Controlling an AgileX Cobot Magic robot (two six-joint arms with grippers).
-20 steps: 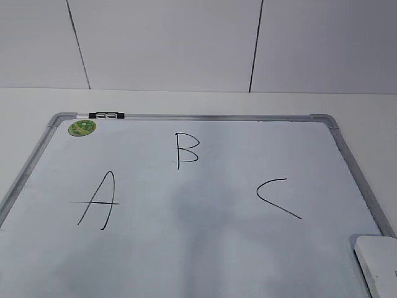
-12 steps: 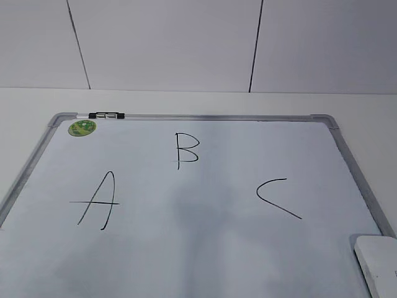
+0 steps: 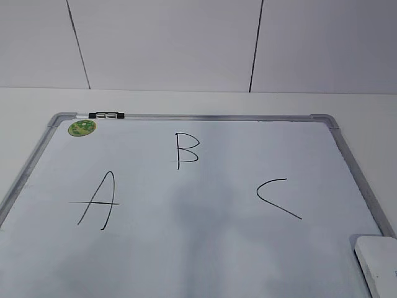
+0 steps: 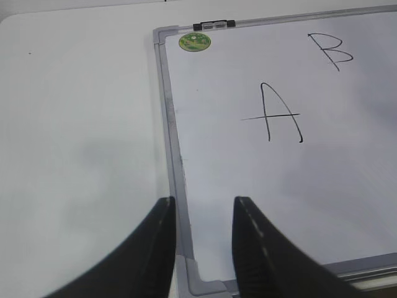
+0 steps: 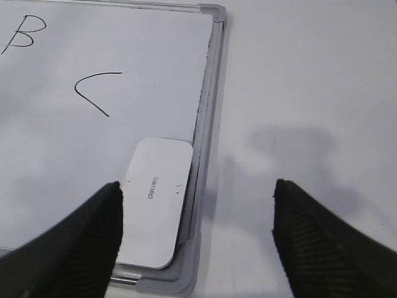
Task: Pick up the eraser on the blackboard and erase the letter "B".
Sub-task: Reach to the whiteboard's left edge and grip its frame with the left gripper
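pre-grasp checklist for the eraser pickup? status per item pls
1. Eraser free on the blackboard, near-right corner against the frame: ok.
2. Right gripper open wide: ok.
3. Right gripper centred over eraser: not ok, the eraser sits toward its left finger.
4. Letter "B" intact, path from eraser unobstructed: ok.
5. Left gripper open, empty, above the board's near-left corner, away from the eraser: ok.
6. Height above eraser: cannot tell.

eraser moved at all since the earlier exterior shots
No. The eraser sits at the same spot by the board's lower right frame corner, same gap from the C.
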